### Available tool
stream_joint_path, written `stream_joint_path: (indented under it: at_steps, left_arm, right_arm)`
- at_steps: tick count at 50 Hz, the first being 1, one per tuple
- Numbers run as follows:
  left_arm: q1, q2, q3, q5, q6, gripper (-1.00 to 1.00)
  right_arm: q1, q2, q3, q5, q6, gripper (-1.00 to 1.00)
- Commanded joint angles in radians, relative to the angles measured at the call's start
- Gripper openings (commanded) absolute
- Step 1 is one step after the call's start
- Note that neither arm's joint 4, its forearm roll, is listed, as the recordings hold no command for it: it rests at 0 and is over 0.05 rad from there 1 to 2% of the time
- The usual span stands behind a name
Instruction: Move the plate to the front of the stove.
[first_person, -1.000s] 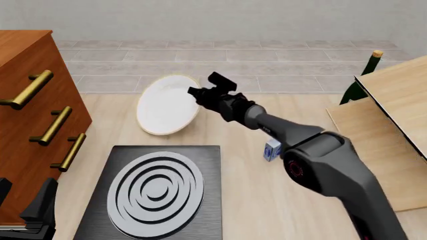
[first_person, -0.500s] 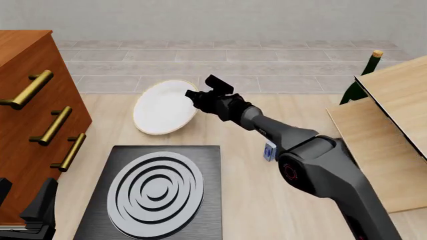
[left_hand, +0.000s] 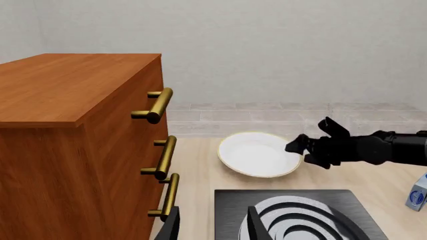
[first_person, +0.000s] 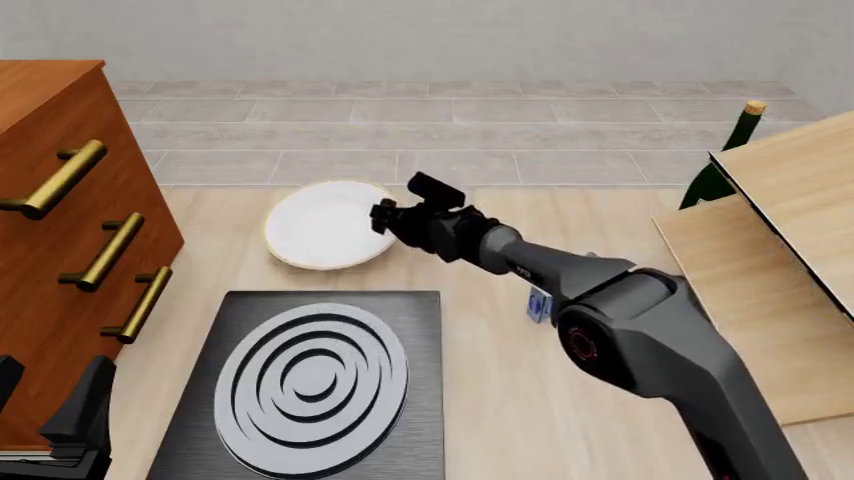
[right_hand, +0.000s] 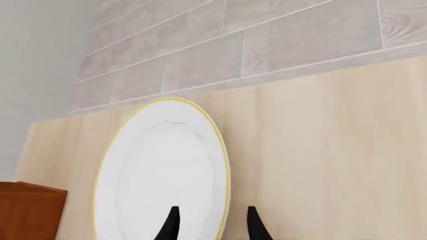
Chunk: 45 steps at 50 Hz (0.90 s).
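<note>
The plate (first_person: 320, 226) is let go at its right rim by the right hand (first_person: 388, 217), whose fingers stand open about that edge — an edge pinch being the only hold a shallow, wide plate offers. It is seen beyond the far edge of the stove (first_person: 307, 385), low by the desk (first_person: 507, 400); whether it touches the wood cannot be told. The front view shows the fingertips at the rim, and the right wrist view shows the yellow rim running between the two fingertips (right_hand: 172, 226). The left wrist view alone shows the left hand (left_hand: 213, 227), its fingers parted and empty, held back beside the wooden drawer cabinet (left_hand: 80, 145) — presumably clear of the working arm.
</note>
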Motion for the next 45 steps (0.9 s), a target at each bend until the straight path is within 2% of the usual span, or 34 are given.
stream_joint_path:
  at_steps: [1,21,38,42,45]
  left_arm:
    - [0.000,0.000,0.000,0.000,0.000,1.00]
    - [0.000,0.000,0.000,0.000,0.000,1.00]
    - [0.000,0.000,0.000,0.000,0.000,1.00]
    - [0.000,0.000,0.000,0.000,0.000,1.00]
    - [0.000,0.000,0.000,0.000,0.000,1.00]
  right_arm:
    - [-0.002,-0.008,0.026,-0.011,-0.004,1.00]
    - [-0.010,-0.097,0.101,-0.035,-0.041,1.00]
    - [-0.003,-0.229,0.294,-0.138,-0.103,1.00]
    - [-0.006,-0.281,0.373,-0.176,-0.141,1.00]
    - [0.000,-0.315,0.432,-0.207,-0.137,1.00]
